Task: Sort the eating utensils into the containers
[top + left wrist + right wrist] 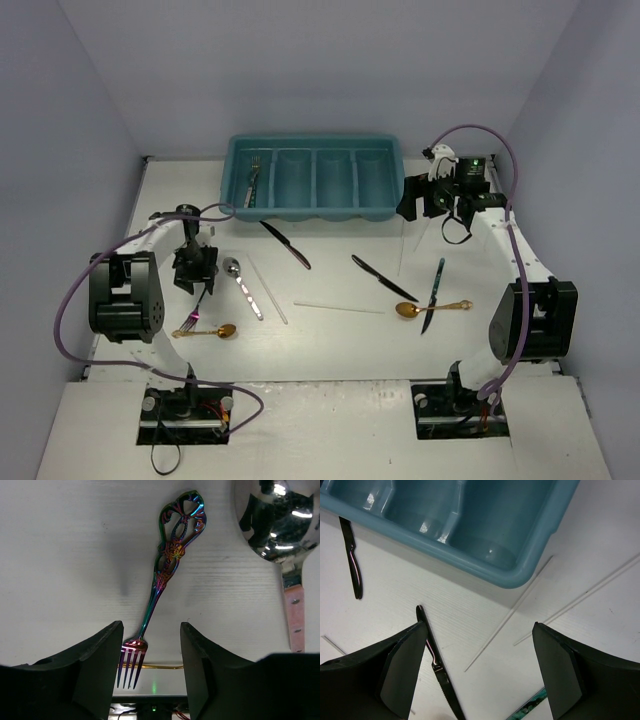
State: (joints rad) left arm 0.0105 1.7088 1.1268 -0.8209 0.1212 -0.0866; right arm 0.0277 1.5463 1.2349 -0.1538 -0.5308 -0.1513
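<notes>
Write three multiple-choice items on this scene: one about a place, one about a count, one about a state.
1. Where does the fork inside the teal tray lie?
A. In the leftmost compartment
B. In the rightmost compartment
C. Across the rim

2. How many compartments does the teal tray have?
A. Two
B. Four
C. Six

3. What state is the right gripper in?
A. Shut on a knife
B. Shut on nothing
C. Open, holding nothing

Answers:
1 A: the top view shows it in the end compartment on the left.
2 B: three dividers split the tray into four.
3 C: in its wrist view the jaws stand wide apart and grip nothing.
</notes>
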